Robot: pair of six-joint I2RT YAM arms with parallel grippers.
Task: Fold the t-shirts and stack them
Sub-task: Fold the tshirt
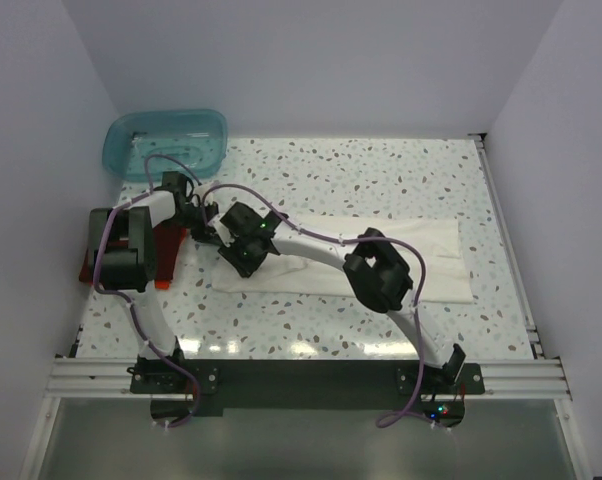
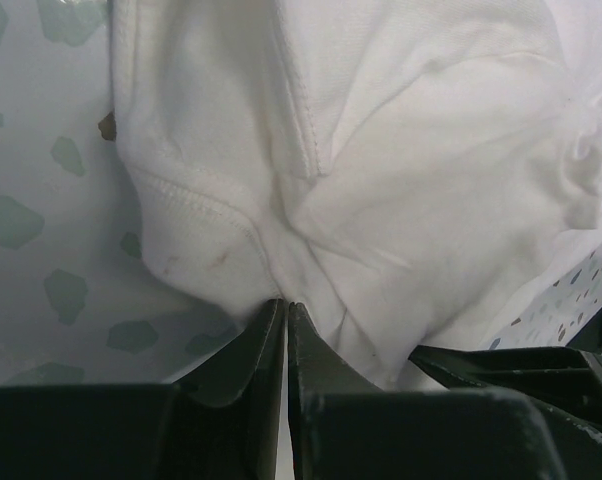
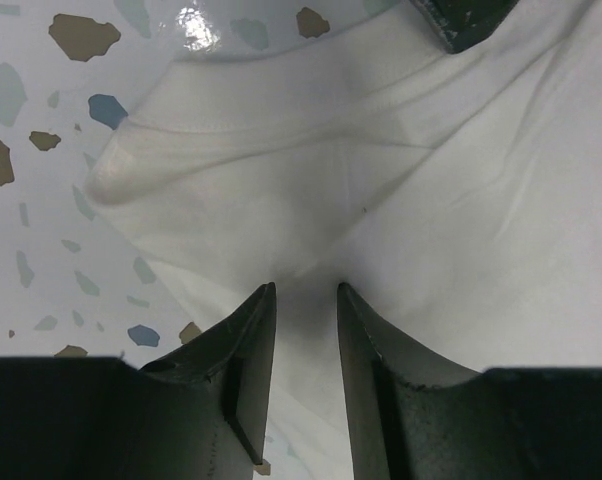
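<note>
L claw (image 2: 284, 303): dark tapered fingers pinched almost together on a puckered bunch of cream-white tee (image 2: 401, 180). Soft knit, stitched hem and seam, creases fanning out ahead of tips. R claw (image 3: 306, 288): fingers partly apart, narrow gap, nothing gripped. Smooth flat cloth layers under and ahead of tips, rounded fold corner front-left. Glossy speckled table (image 3: 41, 250) to left. From above: dark red tee (image 1: 173, 243) and thin orange edge (image 1: 162, 284) just left of L claw, translucent teal tub (image 1: 166, 143) beyond it.
</note>
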